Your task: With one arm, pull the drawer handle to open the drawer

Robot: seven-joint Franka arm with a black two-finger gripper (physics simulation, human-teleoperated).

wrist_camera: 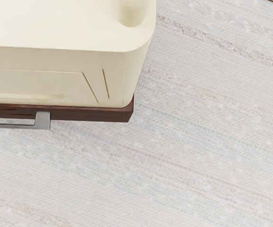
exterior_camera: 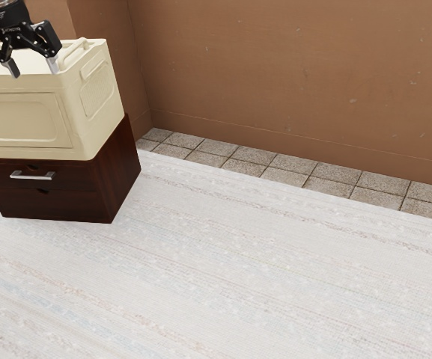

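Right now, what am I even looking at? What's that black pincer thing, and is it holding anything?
That's a robot arm's hand. Its pincer has two fingers standing apart, up near the top of the big cream box, holding nothing.

The exterior view comes from a camera beside the arm. The wrist view comes from a camera on the hand, looking down.

The box sits on a dark brown cabinet, which stands on a pale, streaky surface. See the silver handle on the drawer? The robot's job is to pull it. The drawer looks shut.

Free room before handle, box above
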